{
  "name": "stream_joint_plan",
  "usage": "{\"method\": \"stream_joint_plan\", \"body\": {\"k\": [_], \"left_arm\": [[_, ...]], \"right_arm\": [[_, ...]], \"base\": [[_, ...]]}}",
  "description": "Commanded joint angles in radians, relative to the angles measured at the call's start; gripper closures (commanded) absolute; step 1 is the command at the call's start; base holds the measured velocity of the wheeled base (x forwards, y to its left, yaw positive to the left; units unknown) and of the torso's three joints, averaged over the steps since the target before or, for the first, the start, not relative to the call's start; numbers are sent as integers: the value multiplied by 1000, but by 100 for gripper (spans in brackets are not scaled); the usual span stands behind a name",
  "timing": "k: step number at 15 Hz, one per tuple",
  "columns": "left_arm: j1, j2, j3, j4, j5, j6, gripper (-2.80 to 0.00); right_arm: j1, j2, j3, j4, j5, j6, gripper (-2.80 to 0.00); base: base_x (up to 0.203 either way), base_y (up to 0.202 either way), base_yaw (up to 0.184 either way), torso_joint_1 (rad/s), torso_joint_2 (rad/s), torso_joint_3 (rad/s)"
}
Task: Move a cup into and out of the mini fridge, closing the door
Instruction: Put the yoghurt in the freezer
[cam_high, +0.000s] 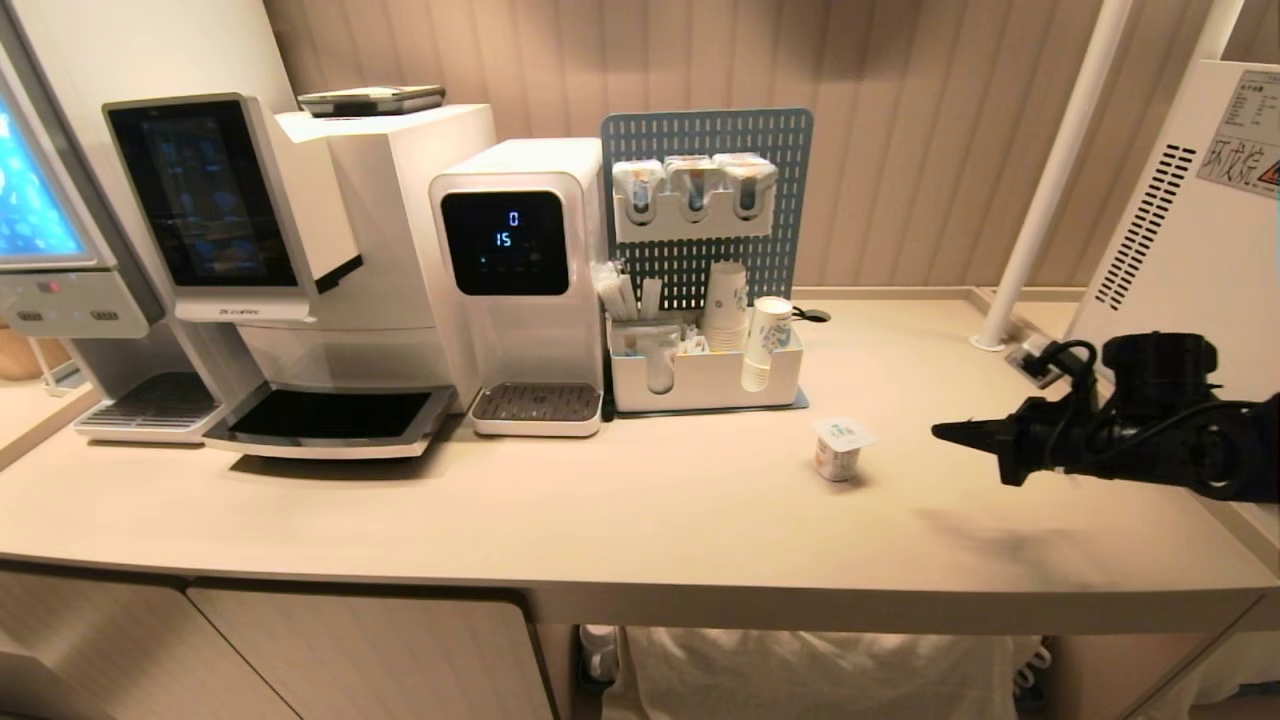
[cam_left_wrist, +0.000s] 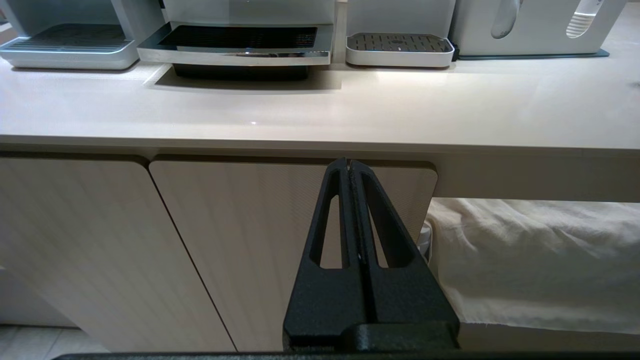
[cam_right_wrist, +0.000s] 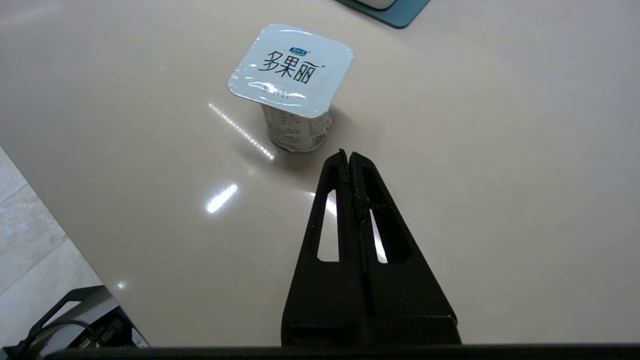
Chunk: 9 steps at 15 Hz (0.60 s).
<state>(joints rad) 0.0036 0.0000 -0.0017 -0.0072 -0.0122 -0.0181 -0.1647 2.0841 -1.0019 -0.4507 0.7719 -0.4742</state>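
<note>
A: Nearest the cam: my right gripper (cam_right_wrist: 348, 152), black, wedge-shaped, fingers pressed flat together w/ nothing between them. It hangs just above the beige laminate counter (cam_high: 560, 520), tip aimed at the small white plastic cup w/ a square foil lid (cam_right_wrist: 292, 80).

B: Where's the cup from the tip?

A: In the head view, at 9 o'clock, near but apart. It stands upright. The white boxy mini fridge w/ vent slots (cam_high: 1180, 220) is at about 1 o'clock from the cup, at the frame's edge; its door isn't in view.

B: Risk?

A: If I go in w/ fingers shut, I'd prob. shove the cup or tip it; it looks light, lid wider than base. Must spread first. Gripping by the lid rim could crush the foil.

B: Left gripper (cam_left_wrist: 348, 162)?

A: Pressed shut too, empty, parked below the counter edge.
</note>
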Motion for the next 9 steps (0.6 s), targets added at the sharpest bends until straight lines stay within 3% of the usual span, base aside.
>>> {"method": "stream_joint_plan", "body": {"k": [1, 4, 5, 9], "left_arm": [[-1, 2, 0, 1, 0, 0, 0], [-1, 0, 0, 0, 0, 0, 0], [-1, 2, 0, 1, 0, 0, 0], [-1, 1, 0, 0, 0, 0, 0]], "right_arm": [[46, 110, -46, -1, -3, -16, 0], [85, 153, -68, 1, -11, -33, 0], [88, 164, -75, 0, -13, -34, -280], [88, 189, -115, 49, -13, -34, -280]], "base": [[0, 0, 0, 0, 0, 0], [0, 0, 0, 0, 0, 0], [0, 0, 0, 0, 0, 0], [0, 0, 0, 0, 0, 0]]}}
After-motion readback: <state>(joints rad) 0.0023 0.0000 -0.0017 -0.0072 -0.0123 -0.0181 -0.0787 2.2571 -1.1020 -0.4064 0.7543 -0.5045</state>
